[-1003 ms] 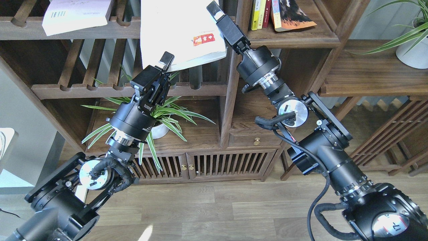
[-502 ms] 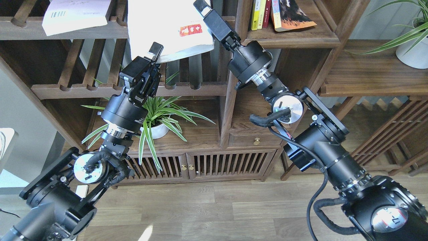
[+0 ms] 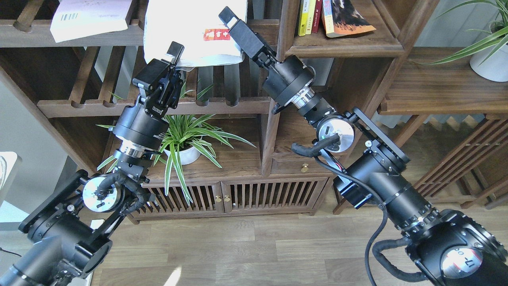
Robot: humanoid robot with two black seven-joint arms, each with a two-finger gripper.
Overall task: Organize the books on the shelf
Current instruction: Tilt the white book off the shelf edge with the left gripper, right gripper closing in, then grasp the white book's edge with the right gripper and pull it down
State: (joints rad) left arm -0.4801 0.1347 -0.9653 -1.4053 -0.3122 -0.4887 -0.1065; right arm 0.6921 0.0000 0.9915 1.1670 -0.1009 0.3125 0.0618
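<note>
The large white book [image 3: 186, 33] with a small red label hangs tilted in front of the top slatted rack, held from both sides. My left gripper [image 3: 174, 53] is shut on its lower left corner. My right gripper [image 3: 231, 23] is shut on its right edge by the label. The pale lilac-white book [image 3: 89, 18] with a barcode lies on the slatted rack at top left. The dark book with the orange-red cover [image 3: 347, 18] leans on the solid walnut shelf [image 3: 345, 44] at upper right, beside upright yellow and red books [image 3: 308, 16].
A vertical wooden post [image 3: 283, 35] separates the slatted racks [image 3: 119, 105] from the solid shelf. A spider plant in a white pot [image 3: 186, 139] stands on the cabinet top below my left arm. Another potted plant [image 3: 490, 59] stands on the side shelf at right.
Both arms have moved up and to the left, carrying the large white book across the front of the top slatted rack. The other books have not moved.
</note>
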